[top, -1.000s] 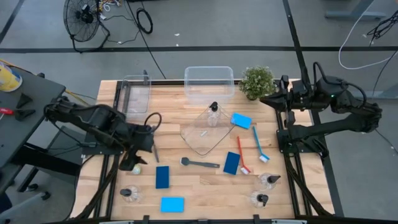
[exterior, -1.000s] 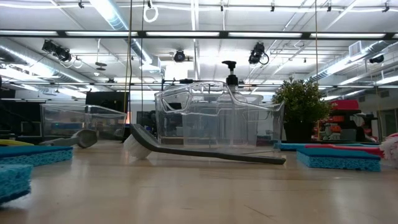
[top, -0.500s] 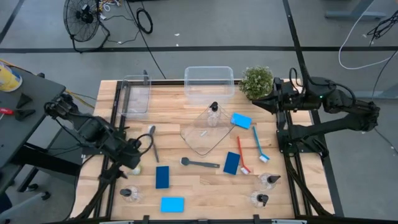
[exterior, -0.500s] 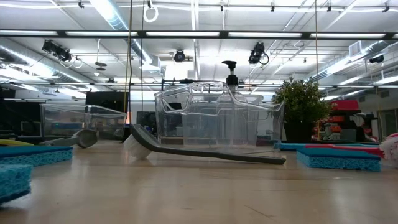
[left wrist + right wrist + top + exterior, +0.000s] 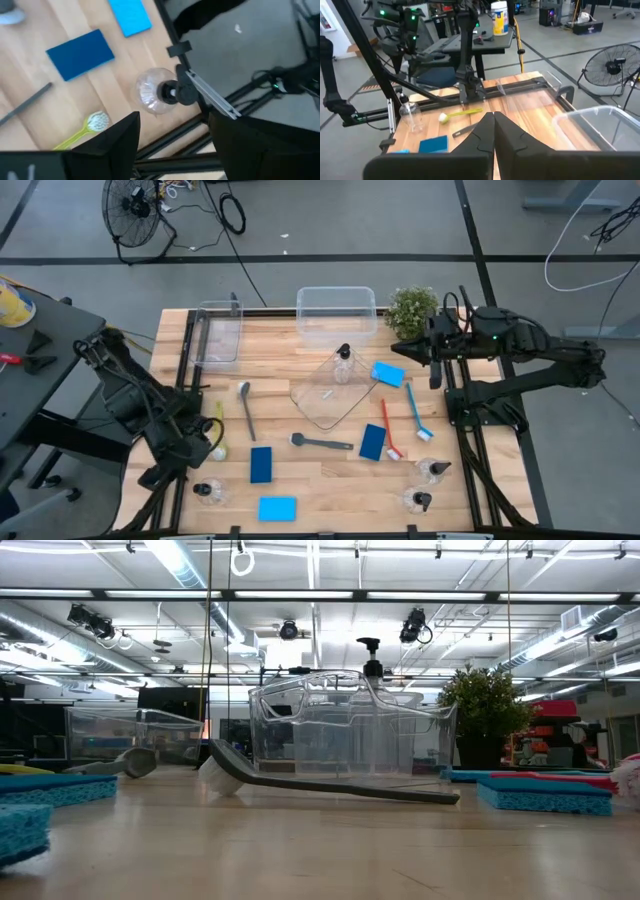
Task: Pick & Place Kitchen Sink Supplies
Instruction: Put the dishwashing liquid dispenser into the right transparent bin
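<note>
High view: pale plank table [image 5: 300,490] with a flat clear tray [image 5: 322,402] tilted at its middle as landmark. Clear pump bottle [image 5: 344,364] standing at the tray's far corner. Light-blue sponge [image 5: 387,373] just right of the tray; blue brush [image 5: 418,415] and red brush [image 5: 388,430] further right; dark-blue sponge [image 5: 373,441] below its right corner. Grey brush [image 5: 322,443] just below the tray, another grey one [image 5: 246,408] to its left. Left gripper [image 5: 196,452] far left of the tray, at the table edge; right gripper [image 5: 412,350] above and right.

Low view: grey brush [image 5: 320,784] lying flat before the tray, white bristle head raised.

Left wrist view: fingers [image 5: 117,137] spread, empty, over a round clear bottle [image 5: 156,94] and a yellow-green brush [image 5: 82,134].

Right wrist view: fingers [image 5: 492,132] pressed together, empty.
</note>
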Robot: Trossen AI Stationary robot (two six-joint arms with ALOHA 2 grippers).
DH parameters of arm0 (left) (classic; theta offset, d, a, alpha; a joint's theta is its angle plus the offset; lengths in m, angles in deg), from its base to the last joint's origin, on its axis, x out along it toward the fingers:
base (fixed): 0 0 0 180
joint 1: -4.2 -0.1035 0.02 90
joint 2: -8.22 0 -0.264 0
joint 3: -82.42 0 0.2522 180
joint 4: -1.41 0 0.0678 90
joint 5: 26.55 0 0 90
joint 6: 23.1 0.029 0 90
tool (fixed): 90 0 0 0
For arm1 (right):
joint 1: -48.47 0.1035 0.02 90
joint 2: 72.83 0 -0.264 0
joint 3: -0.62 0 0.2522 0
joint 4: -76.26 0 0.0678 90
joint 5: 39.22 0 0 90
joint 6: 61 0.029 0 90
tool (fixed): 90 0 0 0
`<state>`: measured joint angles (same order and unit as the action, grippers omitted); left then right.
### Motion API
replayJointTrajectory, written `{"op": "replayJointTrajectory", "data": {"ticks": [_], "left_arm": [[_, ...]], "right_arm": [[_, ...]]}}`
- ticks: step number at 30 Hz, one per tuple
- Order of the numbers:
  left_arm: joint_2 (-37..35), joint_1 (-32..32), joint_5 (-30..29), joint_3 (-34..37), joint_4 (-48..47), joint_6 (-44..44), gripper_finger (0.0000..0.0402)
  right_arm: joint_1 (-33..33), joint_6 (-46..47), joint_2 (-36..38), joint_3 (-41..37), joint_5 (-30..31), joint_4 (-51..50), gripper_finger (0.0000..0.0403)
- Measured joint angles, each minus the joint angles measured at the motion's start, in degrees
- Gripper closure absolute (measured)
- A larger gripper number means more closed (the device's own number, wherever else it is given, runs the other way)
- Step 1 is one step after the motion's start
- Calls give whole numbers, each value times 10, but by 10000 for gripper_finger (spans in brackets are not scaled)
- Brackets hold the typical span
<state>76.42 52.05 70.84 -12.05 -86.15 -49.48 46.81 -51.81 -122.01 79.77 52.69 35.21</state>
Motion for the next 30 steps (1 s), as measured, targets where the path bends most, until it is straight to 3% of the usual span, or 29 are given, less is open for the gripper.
{"op": "replayJointTrajectory", "data": {"ticks": [4, 13, 21, 30], "left_arm": [[0, 34, -35, 13, -4, 2, 159], [-2, 92, -47, 94, -2, 19, 159], [-28, 126, -57, 172, 78, 2, 159], [-91, 158, -110, 239, 145, -36, 159]], "right_arm": [[0, 0, -6, 0, -3, 18, 396], [0, 0, -5, 0, -28, 56, 396], [0, 24, -5, 0, -29, 58, 396], [0, 24, -5, 0, -29, 59, 396]]}}
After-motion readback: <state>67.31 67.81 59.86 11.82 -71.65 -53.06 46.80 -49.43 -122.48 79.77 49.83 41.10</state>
